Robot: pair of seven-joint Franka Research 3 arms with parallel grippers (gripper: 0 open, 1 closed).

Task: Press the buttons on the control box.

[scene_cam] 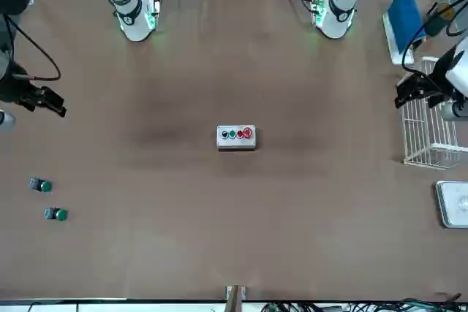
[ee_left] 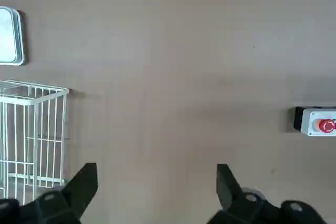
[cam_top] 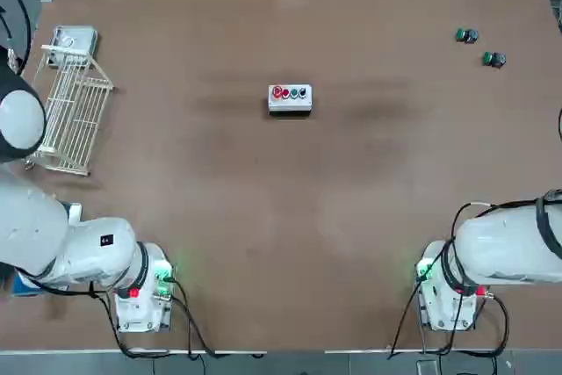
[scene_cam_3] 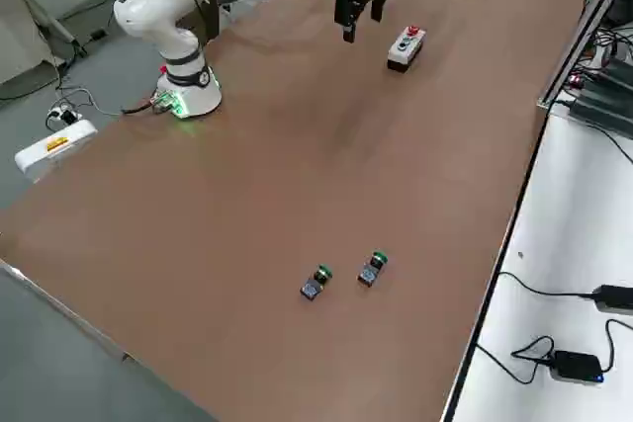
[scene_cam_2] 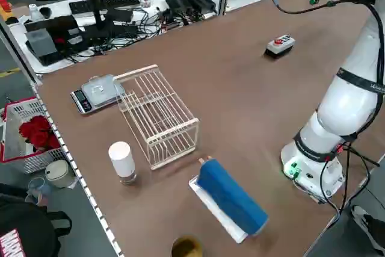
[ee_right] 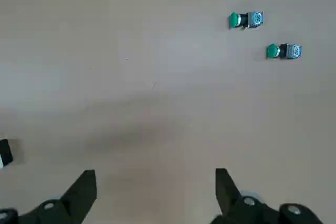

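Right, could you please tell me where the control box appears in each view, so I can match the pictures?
Top: control box, upper centre.
Front: centre.
Left side: upper right.
Right side: upper right of centre.
Left wrist: right edge, cut off.
Right wrist: left edge, only a corner.
Shared landmark: the brown tabletop beneath it.
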